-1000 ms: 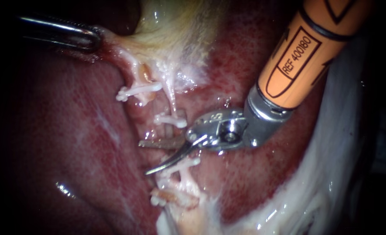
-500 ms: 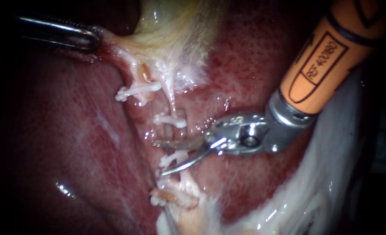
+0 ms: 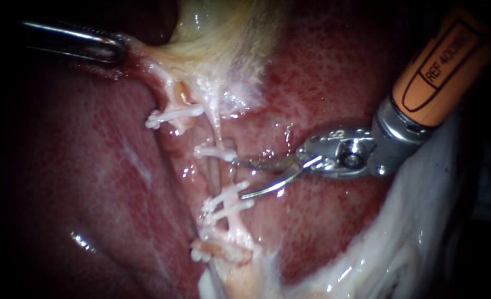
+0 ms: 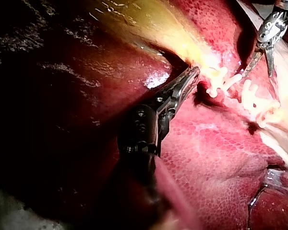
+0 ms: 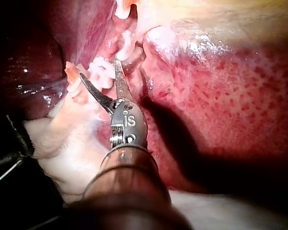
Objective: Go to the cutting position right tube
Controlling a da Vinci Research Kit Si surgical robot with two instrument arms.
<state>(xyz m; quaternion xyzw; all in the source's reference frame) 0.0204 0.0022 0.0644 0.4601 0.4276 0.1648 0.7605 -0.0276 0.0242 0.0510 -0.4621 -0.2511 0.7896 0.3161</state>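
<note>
The right tube [image 3: 216,173] runs down from the pale gallbladder [image 3: 223,50], with a white clip [image 3: 215,151] above and two clips [image 3: 227,202] below a bare stretch. My right instrument [image 3: 240,179] has curved blades that stand open, their tips just to the right of that bare stretch. From its own arm's camera the right instrument [image 5: 98,68] has its open blades beside the clips [image 5: 103,71]. A left tube carries another clip [image 3: 174,114]. My left instrument [image 3: 115,49] is shut on the gallbladder's edge; its jaws [image 4: 191,76] pinch yellow-white tissue.
Dark red liver [image 3: 90,182] lies on the left of the tubes and redder liver [image 3: 323,72] on their right. White fatty tissue [image 3: 400,243] lines the lower right. A cut tube stump with a clip [image 3: 209,252] sits below the two clips.
My right instrument has drawn back to the right and slightly up, so its open blades no longer reach across the tube. The blades' gap has narrowed a little. The left instrument has not moved.
</note>
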